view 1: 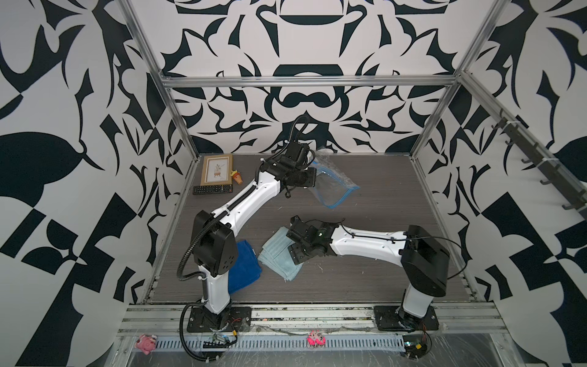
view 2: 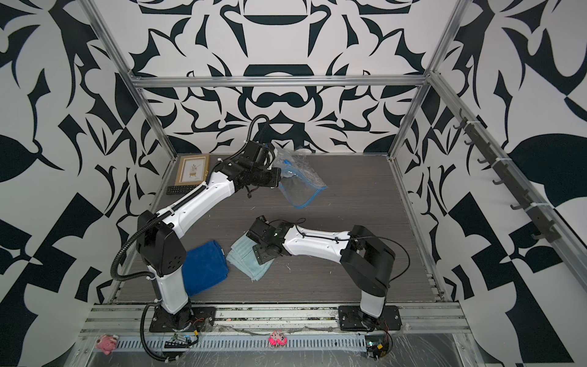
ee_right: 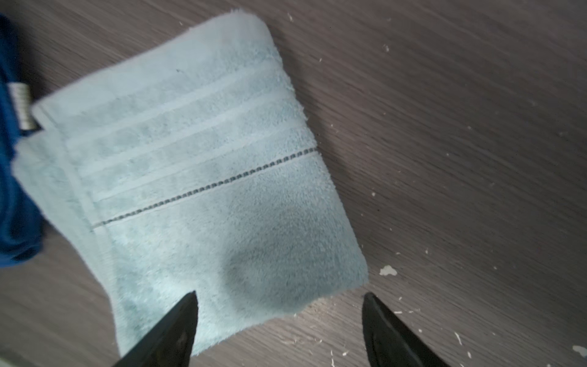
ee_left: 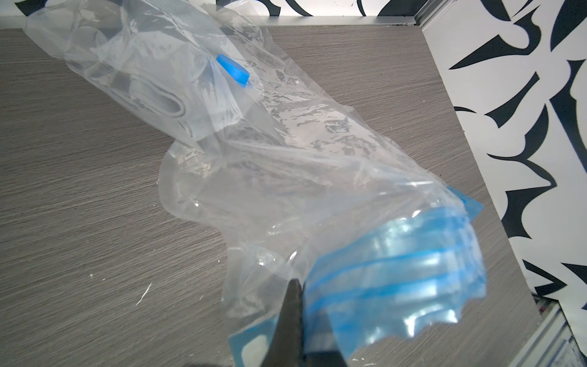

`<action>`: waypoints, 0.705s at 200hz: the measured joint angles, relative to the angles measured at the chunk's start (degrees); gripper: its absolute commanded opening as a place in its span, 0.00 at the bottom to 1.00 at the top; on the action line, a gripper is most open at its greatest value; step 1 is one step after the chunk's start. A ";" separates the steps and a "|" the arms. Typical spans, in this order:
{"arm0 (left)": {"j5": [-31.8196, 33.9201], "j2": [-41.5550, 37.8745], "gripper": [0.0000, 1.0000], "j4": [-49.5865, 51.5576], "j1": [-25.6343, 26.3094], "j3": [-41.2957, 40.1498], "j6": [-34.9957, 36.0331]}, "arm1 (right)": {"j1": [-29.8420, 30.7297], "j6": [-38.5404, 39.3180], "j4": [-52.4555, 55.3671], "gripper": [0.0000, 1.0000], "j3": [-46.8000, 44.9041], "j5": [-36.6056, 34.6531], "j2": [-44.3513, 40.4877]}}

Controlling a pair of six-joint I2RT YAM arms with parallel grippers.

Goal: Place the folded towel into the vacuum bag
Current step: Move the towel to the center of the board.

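Left fingers [ee_left: 290, 317] clamped shut, left arm [view 1: 247, 197] stretched forward (right fingers [ee_right: 171, 333] spread wide).

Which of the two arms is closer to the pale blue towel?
Right. The right gripper hangs open over the pale blue towel; the left gripper is far back, shut on the vacuum bag.

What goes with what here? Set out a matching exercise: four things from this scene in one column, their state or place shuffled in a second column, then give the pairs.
Column one
1. left gripper
2. right gripper
3. dark blue towel
4. picture frame

Column two
A. open, at the light blue towel
B. folded, right beside the light blue towel
C. shut on the blue zip end of the vacuum bag
D. at the table's far edge, next to the remote

Pairs: 1-C, 2-A, 3-B, 4-D
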State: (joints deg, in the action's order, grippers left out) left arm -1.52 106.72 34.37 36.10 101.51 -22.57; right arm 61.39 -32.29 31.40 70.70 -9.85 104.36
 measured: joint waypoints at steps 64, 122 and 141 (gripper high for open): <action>0.04 -0.92 0.00 -1.09 -0.85 -1.31 -0.04 | -0.04 1.03 1.88 0.84 -2.21 -5.57 1.57; 0.07 -0.94 0.00 -1.22 -1.38 -2.14 0.00 | -6.75 0.90 1.86 0.83 -12.00 -6.45 -6.71; 0.15 -1.09 0.00 -1.20 -1.68 -2.78 0.02 | -12.15 0.72 2.21 0.83 -15.76 -6.05 -10.54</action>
State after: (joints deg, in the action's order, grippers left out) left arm -1.37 105.62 33.17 34.41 98.74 -22.55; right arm 49.23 -31.57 33.61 54.94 -15.90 93.82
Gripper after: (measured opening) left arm 0.047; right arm 0.831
